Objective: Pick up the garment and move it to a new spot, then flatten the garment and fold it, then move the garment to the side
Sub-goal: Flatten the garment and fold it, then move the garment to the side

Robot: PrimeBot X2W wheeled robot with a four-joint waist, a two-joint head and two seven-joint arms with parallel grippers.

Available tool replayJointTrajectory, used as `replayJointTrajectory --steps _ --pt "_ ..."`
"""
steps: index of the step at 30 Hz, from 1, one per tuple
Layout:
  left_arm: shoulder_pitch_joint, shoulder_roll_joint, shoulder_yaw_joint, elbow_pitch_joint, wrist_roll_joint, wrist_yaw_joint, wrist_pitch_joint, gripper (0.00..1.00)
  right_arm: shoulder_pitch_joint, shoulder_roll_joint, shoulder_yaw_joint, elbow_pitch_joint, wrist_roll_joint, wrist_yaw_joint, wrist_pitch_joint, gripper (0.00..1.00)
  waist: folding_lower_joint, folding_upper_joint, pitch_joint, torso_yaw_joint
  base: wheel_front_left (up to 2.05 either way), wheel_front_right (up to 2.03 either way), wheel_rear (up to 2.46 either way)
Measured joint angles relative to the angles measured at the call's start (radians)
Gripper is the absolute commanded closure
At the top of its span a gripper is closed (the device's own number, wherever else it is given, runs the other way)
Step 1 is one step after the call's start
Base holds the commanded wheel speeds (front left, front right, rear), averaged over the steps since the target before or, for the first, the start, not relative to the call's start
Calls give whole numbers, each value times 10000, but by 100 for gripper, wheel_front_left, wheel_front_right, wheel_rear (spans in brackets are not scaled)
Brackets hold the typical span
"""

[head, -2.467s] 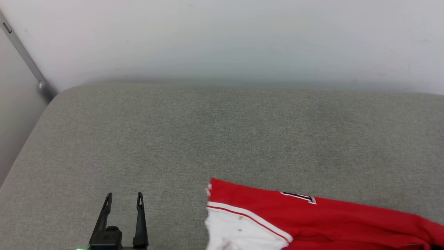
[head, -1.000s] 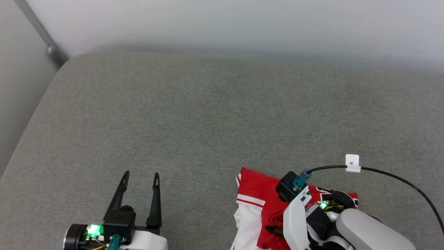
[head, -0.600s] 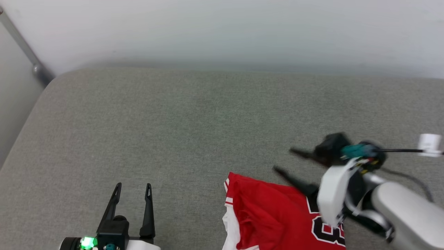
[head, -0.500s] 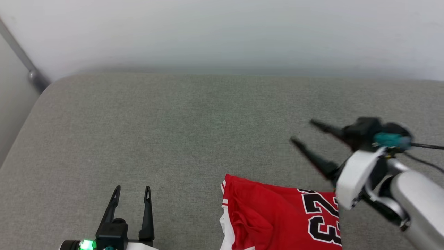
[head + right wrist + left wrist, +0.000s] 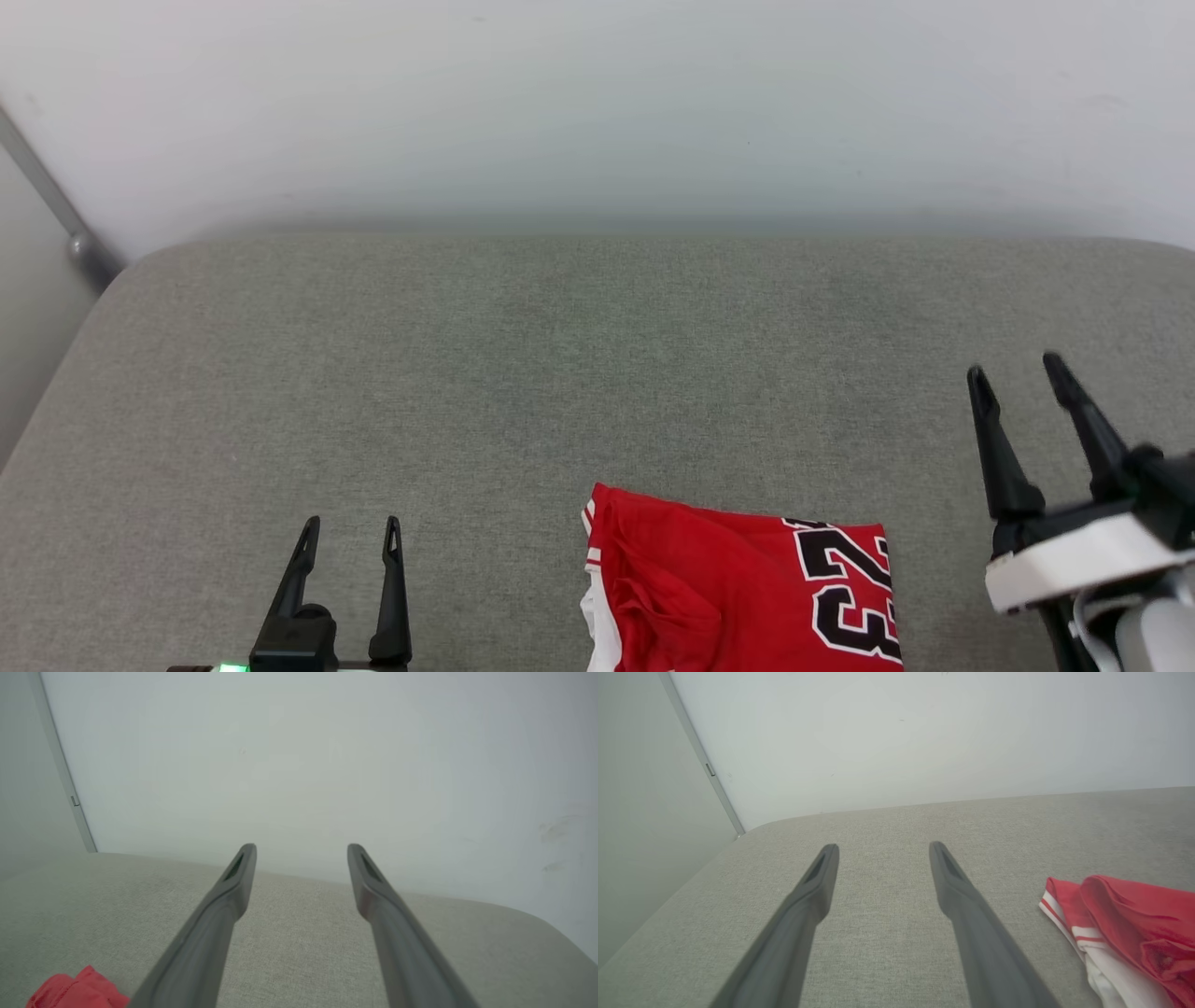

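The garment point(image 5: 738, 588) lies folded on the grey cushion at the bottom centre of the head view: red cloth with a black-and-white number and a white sleeve edge on its left side. Its red and white corner point(image 5: 1120, 924) shows at the right of the left wrist view, and a red bit point(image 5: 77, 991) at the lower left of the right wrist view. My left gripper point(image 5: 350, 532) stands open to the garment's left, empty. My right gripper point(image 5: 1013, 369) is open to its right, raised and empty; its fingers point(image 5: 233, 891) point at the wall.
The grey upholstered surface point(image 5: 523, 373) runs back to a pale wall point(image 5: 597, 112). Its rounded left edge drops off beside a metal rail point(image 5: 56, 205). In the right wrist view the cushion's right corner point(image 5: 546, 933) curves away.
My right gripper opened, let go of the garment and swung away to the right. The garment now lies flat with its number showing. The head camera shifted. The left gripper stayed put.
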Motion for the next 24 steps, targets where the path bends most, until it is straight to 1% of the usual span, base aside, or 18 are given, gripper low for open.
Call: replayJointTrajectory --steps 5,10,14,18,24 --pt "67 2 102 -100 -6 -77 0 0 1326 1229 -986 -688 -468 0 -52 0 0 0 -118 80 0 0 0" --pt "234 -12 81 -182 23 -159 0 0 2411 1889 -1440 -1108 -568 0 -61 0 0 0 -243 194 0 0 0" --pt "339 -52 44 -247 29 -209 0 0 2972 2136 -1526 -1398 -635 0 -63 0 0 -1 -318 254 0 0 0" --pt "422 -75 48 -291 27 -232 0 0 3287 2203 -1478 -1536 -669 0 -63 0 0 0 -364 254 0 0 0" --pt "430 -104 71 -288 27 -290 0 0 3121 2238 -1402 -1724 -773 0 -65 0 -1 0 -383 221 0 0 0"
